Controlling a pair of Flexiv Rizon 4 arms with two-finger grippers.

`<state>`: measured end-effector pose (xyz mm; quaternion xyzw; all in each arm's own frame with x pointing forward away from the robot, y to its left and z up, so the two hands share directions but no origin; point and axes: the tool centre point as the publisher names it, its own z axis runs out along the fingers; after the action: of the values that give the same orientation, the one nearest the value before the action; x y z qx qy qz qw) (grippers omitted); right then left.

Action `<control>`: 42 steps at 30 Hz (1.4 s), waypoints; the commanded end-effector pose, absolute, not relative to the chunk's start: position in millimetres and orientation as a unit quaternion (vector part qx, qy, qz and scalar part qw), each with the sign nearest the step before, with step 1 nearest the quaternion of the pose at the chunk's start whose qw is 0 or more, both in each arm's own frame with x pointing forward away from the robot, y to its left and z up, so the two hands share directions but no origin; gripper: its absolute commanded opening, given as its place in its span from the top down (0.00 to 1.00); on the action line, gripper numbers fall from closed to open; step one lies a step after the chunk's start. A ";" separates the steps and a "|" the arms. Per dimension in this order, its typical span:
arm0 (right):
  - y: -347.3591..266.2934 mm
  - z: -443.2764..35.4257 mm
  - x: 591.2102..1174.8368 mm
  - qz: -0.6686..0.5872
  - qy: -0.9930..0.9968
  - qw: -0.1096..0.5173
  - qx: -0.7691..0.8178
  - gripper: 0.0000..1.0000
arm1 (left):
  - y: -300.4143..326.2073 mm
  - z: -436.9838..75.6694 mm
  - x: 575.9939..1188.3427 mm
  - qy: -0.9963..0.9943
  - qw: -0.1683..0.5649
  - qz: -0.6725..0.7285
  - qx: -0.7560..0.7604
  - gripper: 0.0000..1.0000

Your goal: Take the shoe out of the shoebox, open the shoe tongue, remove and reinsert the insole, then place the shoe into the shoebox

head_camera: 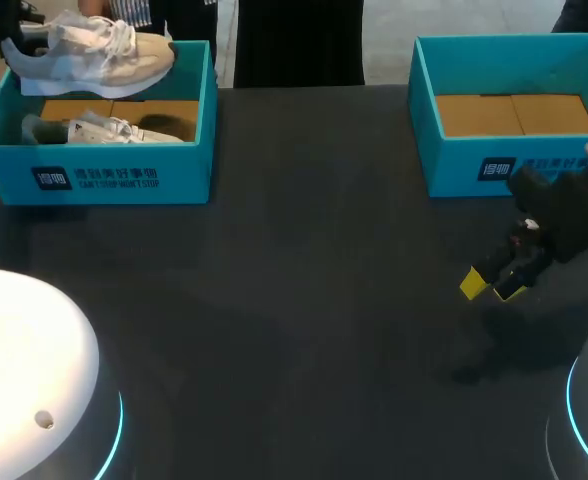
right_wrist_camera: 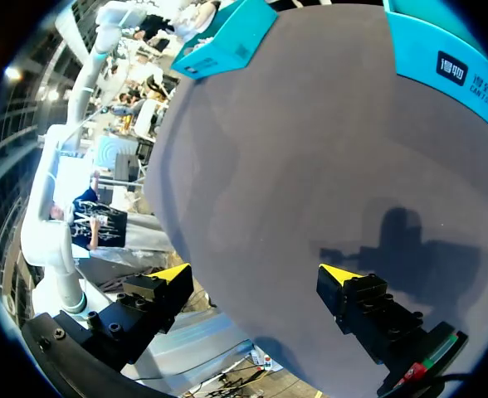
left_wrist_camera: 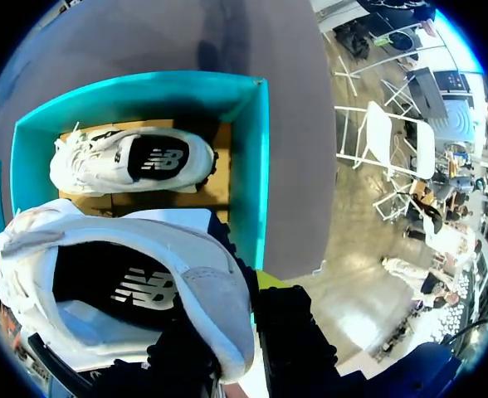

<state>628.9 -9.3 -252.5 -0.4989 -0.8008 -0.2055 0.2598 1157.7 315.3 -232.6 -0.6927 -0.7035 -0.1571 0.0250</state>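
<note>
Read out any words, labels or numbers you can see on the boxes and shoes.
Left shoebox front: white sign and a line of print, too blurred to read.
Right shoebox front: white sign, partly behind the right arm, too blurred.
Held shoe, insole: white logo mark only, no readable words.
Second shoe, in the left shoebox: same mark.
Numbers: none.

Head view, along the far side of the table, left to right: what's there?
Left shoebox, with one shoe inside and the lifted shoe above it → right shoebox.
</note>
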 end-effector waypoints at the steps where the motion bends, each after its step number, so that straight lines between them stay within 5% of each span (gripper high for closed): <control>1: -8.8 -252.8 628.2 -0.205 -0.801 0.259 -0.500 0.00 | 316.5 -232.3 1171.6 -0.703 0.030 -0.152 -0.694 1.00; 42: -8.8 -252.8 628.2 -0.205 -0.801 0.259 -0.500 0.00 | 300.9 -310.5 1194.2 -0.690 0.085 -0.144 -0.705 1.00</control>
<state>628.9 -9.3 -252.4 -0.4989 -0.8009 -0.2055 0.2597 1186.4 300.7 -307.0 -0.7053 -0.6885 -0.1479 0.0809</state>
